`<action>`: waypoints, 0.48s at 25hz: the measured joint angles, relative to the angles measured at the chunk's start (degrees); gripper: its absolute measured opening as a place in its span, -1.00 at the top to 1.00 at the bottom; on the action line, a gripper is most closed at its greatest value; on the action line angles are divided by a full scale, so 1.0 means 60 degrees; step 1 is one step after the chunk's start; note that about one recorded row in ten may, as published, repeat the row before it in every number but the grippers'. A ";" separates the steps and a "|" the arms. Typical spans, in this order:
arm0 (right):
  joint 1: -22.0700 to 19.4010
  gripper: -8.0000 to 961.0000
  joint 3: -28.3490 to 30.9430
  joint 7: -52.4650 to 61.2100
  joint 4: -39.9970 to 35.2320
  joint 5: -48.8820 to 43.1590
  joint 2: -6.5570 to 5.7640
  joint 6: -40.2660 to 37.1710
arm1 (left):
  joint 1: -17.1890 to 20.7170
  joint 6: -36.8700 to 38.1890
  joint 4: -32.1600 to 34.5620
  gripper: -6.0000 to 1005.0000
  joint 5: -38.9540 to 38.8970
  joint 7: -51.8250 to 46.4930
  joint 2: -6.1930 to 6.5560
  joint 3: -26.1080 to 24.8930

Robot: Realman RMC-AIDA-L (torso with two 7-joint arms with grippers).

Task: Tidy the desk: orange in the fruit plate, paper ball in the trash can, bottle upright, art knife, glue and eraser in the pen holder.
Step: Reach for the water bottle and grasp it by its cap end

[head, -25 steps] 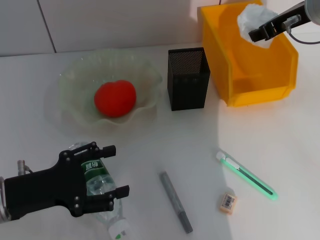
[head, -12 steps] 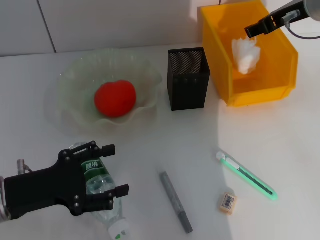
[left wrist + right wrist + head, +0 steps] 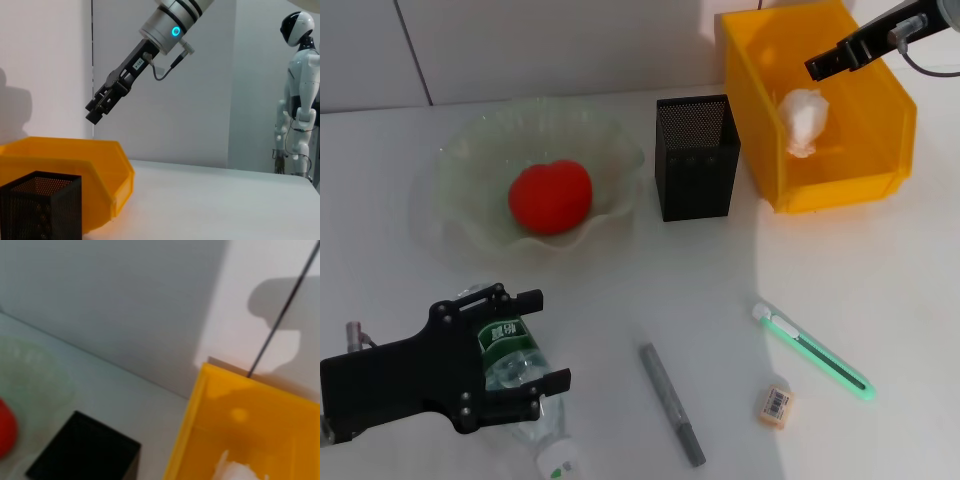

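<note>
At lower left, the bottle [image 3: 520, 375] lies below the left gripper [image 3: 542, 340], jaws spread, for uprighting. The right gripper [image 3: 823, 65], open and empty, is poised above the trash can [image 3: 840, 185] holding the paper ball [image 3: 803, 120].

The red-orange orange [image 3: 550, 196] sat in the middle of the pale-green wavy fruit plate [image 3: 460, 170]. The crumpled white paper ball [image 3: 803, 120] lay inside the big yellow trash can [image 3: 840, 185], just under the right gripper [image 3: 817, 68]. The clear bottle [image 3: 525, 385] with its green label lay on its side below the left gripper [image 3: 542, 340], cap pointing away from the plate. The black mesh pen holder [image 3: 695, 157] stood upright between plate and can. The tiny tan eraser [image 3: 775, 405] lay well away from both grippers, near the green art knife [image 3: 815, 352] and the grey glue [image 3: 671, 403].
</note>
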 joint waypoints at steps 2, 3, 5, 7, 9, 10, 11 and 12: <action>0.0007 -0.54 -0.0016 -0.0003 -0.0420 0.0254 0.0015 -0.0565 | 0.0027 0.0033 0.0006 -0.68 0.0000 -0.0005 0.0005 -0.0001; -0.0023 -0.54 -0.0041 -0.0018 -0.0634 0.0466 0.0029 -0.0862 | 0.0027 0.0033 0.0006 -0.68 0.0000 -0.0005 0.0005 -0.0001; -0.0071 -0.54 -0.0086 -0.0079 -0.0940 0.0764 0.0034 -0.1281 | 0.0072 0.0098 0.0010 -0.68 -0.0004 0.0022 0.0007 -0.0001; -0.0098 -0.54 -0.0090 -0.0181 -0.1176 0.1020 0.0040 -0.1707 | 0.0093 0.0132 0.0008 -0.68 -0.0011 0.0041 0.0006 -0.0001; -0.0206 -0.54 -0.0017 -0.0501 -0.1233 0.1498 0.0050 -0.2324 | 0.0125 0.0210 0.0011 -0.68 -0.0025 0.0033 0.0007 -0.0002; -0.0206 -0.54 -0.0017 -0.0501 -0.1233 0.1498 0.0050 -0.2324 | 0.0125 0.0210 0.0011 -0.68 -0.0025 0.0033 0.0007 -0.0002; -0.0239 -0.54 -0.0023 -0.0575 -0.1199 0.1576 0.0049 -0.2424 | 0.0149 0.0238 0.0012 -0.68 -0.0036 0.0033 0.0007 -0.0005; -0.0239 -0.54 -0.0023 -0.0575 -0.1199 0.1576 0.0049 -0.2424 | 0.0149 0.0238 0.0012 -0.68 -0.0036 0.0033 0.0007 -0.0005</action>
